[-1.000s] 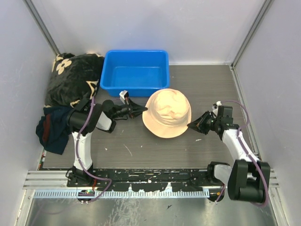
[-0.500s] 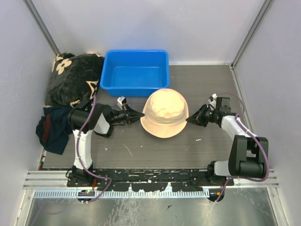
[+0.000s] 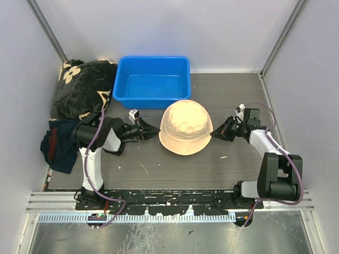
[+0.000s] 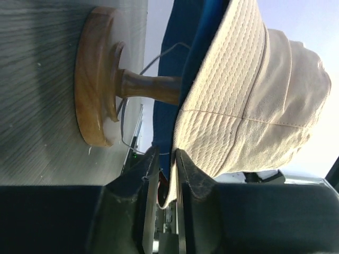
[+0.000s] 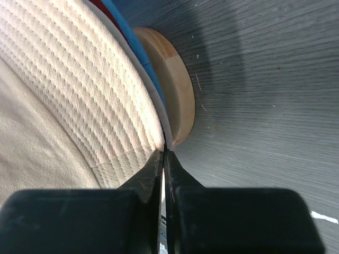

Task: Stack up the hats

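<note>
Two grippers flanking cream hat (image 3: 185,127), now sitting atop stack on wooden stand (image 4: 95,74). At hat's 9 o'clock, left gripper (image 3: 152,131) just parting jaws, letting brim go. At 3 o'clock, right gripper (image 3: 216,134) still pinching brim. Stacking probably finishing.

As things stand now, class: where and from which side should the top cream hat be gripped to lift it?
Probably the outer brim of the cream hat, pinched level from left or right. It flares out thin, clear of the wooden stand; the domed crown is too wide to pinch.
</note>
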You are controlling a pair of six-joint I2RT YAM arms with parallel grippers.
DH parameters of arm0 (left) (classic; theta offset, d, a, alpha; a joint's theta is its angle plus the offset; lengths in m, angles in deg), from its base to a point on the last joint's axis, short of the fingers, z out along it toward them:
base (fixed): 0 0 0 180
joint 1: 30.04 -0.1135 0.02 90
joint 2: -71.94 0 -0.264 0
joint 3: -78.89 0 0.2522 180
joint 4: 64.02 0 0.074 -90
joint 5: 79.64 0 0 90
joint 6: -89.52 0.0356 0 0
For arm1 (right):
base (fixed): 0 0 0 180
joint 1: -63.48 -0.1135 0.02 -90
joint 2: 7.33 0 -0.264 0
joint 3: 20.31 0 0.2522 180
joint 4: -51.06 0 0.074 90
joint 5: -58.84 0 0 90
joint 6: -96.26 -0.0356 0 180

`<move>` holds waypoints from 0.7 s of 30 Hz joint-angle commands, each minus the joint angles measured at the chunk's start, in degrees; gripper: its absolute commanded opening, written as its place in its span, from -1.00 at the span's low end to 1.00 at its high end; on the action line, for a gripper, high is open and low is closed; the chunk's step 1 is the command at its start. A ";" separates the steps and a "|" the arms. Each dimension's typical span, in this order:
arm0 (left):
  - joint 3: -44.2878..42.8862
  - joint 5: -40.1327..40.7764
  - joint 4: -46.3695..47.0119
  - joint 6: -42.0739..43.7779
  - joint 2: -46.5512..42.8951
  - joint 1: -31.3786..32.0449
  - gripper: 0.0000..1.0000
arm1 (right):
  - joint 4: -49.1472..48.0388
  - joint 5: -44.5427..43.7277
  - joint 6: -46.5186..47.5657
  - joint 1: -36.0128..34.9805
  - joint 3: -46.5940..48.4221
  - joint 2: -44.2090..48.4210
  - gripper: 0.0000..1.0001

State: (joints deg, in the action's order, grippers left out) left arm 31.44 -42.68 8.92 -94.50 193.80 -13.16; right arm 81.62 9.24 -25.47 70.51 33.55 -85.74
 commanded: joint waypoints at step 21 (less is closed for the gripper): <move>-0.04 -0.41 -13.70 7.65 -17.46 -11.52 -0.25 | 10.23 -19.12 4.22 0.63 15.68 4.66 0.22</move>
State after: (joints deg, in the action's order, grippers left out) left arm 31.85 -41.65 0.05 -91.65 182.02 -22.88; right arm 92.31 -5.91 -22.80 70.99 42.34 -79.51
